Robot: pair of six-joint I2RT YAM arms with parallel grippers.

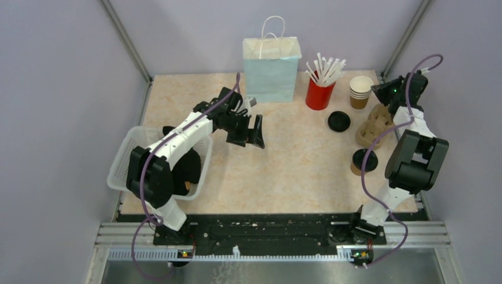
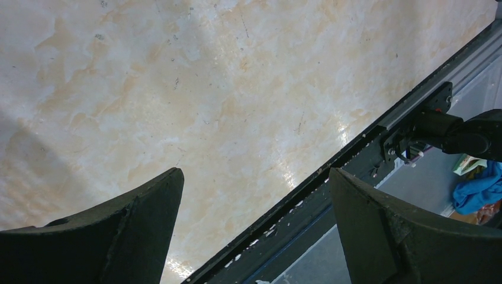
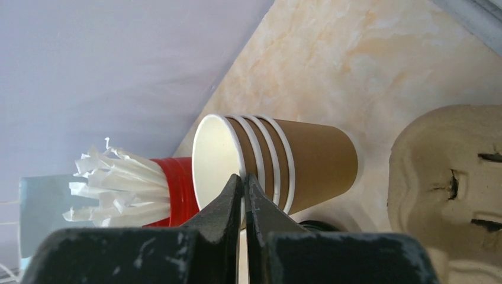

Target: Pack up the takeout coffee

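Nearest, one white basket [image 1: 121,158] sits at the left edge of the bench [image 1: 296,171]. One capped coffee cup [image 1: 361,161] stands at the right, outside the one pulp carrier [image 1: 374,125]. The left jaws hang spread wide over bare bench, holding nothing. Further back lies one loose black lid [image 1: 338,121]. The right jaws are pressed together, empty, at the rim of four stacked unlidded cups [image 3: 296,163]. Farthest stand one red straw cup [image 1: 319,93] and one pale blue bag [image 1: 271,71]. Packing looks barely begun: no cup shows in the carrier, and the bag's inside is hidden.
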